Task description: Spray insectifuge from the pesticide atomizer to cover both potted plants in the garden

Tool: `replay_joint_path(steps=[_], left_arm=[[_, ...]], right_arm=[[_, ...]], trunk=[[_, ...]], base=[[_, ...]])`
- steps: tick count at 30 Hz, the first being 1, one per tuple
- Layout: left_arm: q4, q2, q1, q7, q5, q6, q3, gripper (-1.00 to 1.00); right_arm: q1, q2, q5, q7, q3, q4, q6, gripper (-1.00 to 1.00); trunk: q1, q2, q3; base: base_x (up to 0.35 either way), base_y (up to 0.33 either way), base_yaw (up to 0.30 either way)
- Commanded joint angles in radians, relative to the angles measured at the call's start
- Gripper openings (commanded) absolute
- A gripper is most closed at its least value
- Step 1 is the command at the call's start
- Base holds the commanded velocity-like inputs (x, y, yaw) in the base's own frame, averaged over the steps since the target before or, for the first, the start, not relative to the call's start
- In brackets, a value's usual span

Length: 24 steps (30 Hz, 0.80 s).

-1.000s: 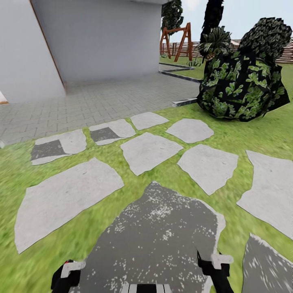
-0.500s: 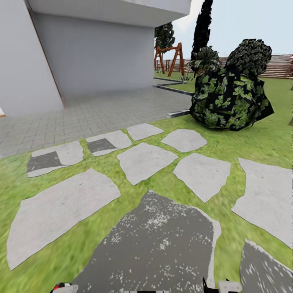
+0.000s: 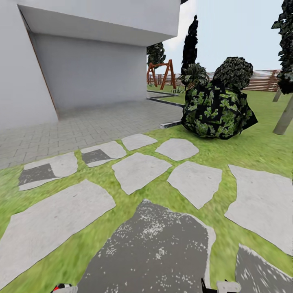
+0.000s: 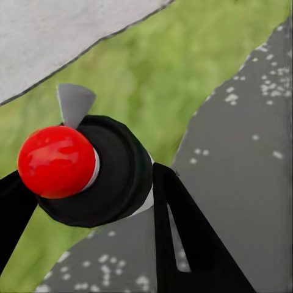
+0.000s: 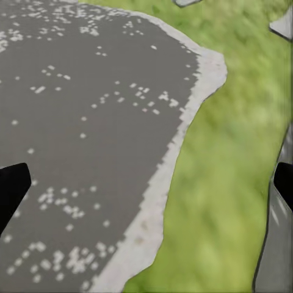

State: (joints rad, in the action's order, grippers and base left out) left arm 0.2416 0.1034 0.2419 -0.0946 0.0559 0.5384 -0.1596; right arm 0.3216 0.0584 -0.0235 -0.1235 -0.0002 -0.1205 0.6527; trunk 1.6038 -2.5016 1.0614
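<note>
The pesticide atomizer (image 4: 116, 174), a dark bottle with a shiny red top, sits between the two black fingers of my left gripper (image 4: 91, 183), which is shut on it. It hangs over garden lawn and a dark speckled stepping stone (image 4: 244, 152). My right gripper (image 5: 146, 183) is open, its black fingertips (image 5: 12, 186) far apart, with nothing between them, above the same kind of dark stone (image 5: 79, 110) and grass. In the head view, small pieces of both arms peek in at the lower edge (image 3: 219, 286). The potted plants are out of view.
Pale stepping stones (image 3: 140, 171) cross the lawn ahead, with a dark speckled one (image 3: 154, 248) just in front. A big dark leafy bush (image 3: 215, 110) stands ahead right, a tree trunk (image 3: 283, 118) at far right. A grey paved yard (image 3: 93, 126) and house wall (image 3: 89, 73) lie left; swing frame (image 3: 159, 75) and wooden fence (image 3: 262, 81) behind.
The whole head view has shifted: the camera has tilted up, showing more sky and the house overhang. The grippers have slid almost out at the lower edge.
</note>
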Motion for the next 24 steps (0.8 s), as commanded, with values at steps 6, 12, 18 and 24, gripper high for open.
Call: replay_joint_path(steps=[6,12,18,24], left_arm=[[-0.001,0.000,0.000,-0.005,0.006,0.003,-0.001,-1.00],[-0.001,-0.001,0.000,-0.005,0.006,0.003,-0.001,-1.00],[-0.001,-0.001,0.000,-0.005,0.006,0.003,-0.001,-1.00],[-0.001,-0.001,0.000,-0.005,0.006,0.003,-0.001,-1.00]], right_arm=[[0.001,-0.002,-0.003,-0.004,0.001,0.001,0.002,1.00],[0.001,-0.003,-0.003,-0.004,0.002,0.001,0.002,1.00],[0.001,-0.003,-0.003,-0.004,0.000,0.001,0.002,1.00],[0.001,-0.003,-0.003,-0.004,0.000,0.001,0.002,1.00]], trunk=[[-0.003,0.001,-0.023],[-0.019,0.030,-0.044],[-0.042,0.072,-0.063],[-0.065,0.114,-0.081]], base=[[0.000,0.000,-0.024],[0.000,0.000,-0.109],[0.000,0.000,-0.255],[0.000,0.000,-0.266]])
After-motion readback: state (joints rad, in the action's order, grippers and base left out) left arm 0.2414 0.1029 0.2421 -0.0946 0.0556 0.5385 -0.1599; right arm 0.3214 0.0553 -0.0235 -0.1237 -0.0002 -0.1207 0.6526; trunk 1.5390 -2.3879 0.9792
